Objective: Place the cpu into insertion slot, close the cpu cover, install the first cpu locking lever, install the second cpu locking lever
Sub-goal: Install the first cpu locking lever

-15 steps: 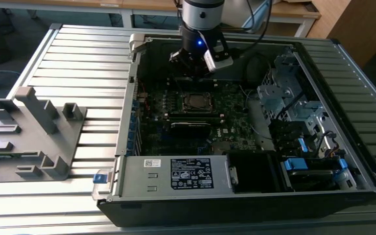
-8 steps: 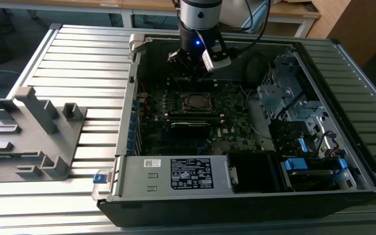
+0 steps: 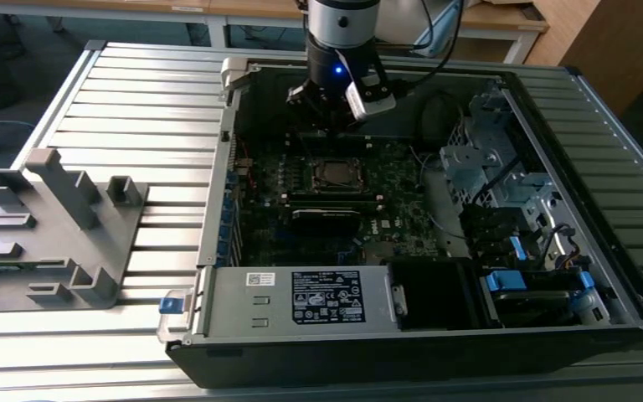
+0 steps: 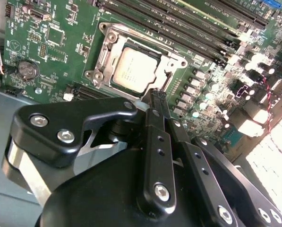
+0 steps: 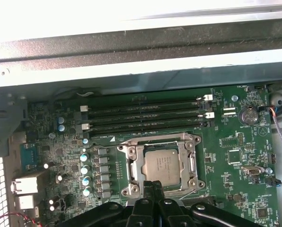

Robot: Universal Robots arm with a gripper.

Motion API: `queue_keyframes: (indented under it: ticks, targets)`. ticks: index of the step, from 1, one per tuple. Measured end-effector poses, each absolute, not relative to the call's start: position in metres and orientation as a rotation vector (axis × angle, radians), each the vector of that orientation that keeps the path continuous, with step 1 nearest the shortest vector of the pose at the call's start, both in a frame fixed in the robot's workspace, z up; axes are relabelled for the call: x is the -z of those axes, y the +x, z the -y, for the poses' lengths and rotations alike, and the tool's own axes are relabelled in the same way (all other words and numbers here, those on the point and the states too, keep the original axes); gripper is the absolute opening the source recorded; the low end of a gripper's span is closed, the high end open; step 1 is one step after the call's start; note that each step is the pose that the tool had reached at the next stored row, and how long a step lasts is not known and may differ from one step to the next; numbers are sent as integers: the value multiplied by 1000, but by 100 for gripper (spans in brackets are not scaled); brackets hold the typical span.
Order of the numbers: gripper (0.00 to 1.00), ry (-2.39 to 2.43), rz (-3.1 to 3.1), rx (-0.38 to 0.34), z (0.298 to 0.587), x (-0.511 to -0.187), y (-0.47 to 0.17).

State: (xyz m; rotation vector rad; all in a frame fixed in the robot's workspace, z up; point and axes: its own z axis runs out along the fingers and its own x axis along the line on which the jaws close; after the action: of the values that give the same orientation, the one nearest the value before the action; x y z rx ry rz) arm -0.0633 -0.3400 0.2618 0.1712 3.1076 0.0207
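Inside, the arm hangs in the open computer case.
In the exterior view the gripper sits at twelve o'clock of the socket on the motherboard, its fingers pressed together on nothing. In both wrist views its tip is just beside the cpu cover, which lies flat around the cpu seated in the socket.

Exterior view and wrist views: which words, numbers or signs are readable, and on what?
On the large black sticker of the grey metal box: print too small to read.
On the dull silvery-grey square cpu: faint print, unreadable.
On the green motherboard: "DELL" in white; other tiny white markings, unreadable.
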Motion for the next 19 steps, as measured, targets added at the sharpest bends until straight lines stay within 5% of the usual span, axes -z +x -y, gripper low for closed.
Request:
queue_keyframes:
  ticks: [19]
  targets:
    - [11, 171, -3107, -20, 340, -261, -104]
